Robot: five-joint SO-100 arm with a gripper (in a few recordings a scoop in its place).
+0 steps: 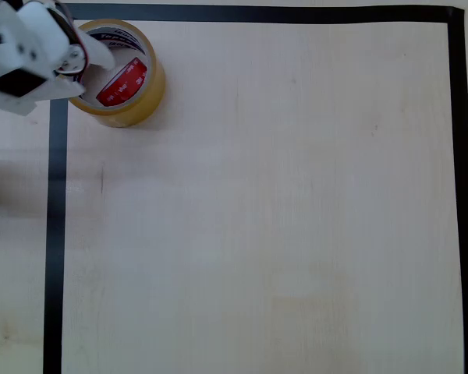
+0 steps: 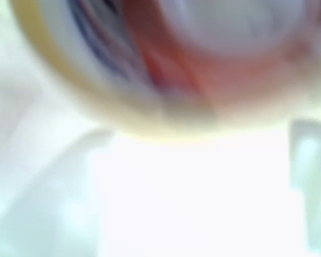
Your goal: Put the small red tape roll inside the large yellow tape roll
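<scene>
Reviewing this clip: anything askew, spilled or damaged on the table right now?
One thing: the small red tape roll sits inside the large yellow tape roll but looks tilted, leaning against the inner wall rather than lying flat. The white gripper overlaps the yellow roll's left rim. Nothing spilled or damaged. The wrist view is too blurred to add detail.

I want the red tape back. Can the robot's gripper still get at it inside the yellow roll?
Probably yes. The red tape sits tilted inside the yellow roll, whose top is open, and the gripper hangs right at its rim.
</scene>
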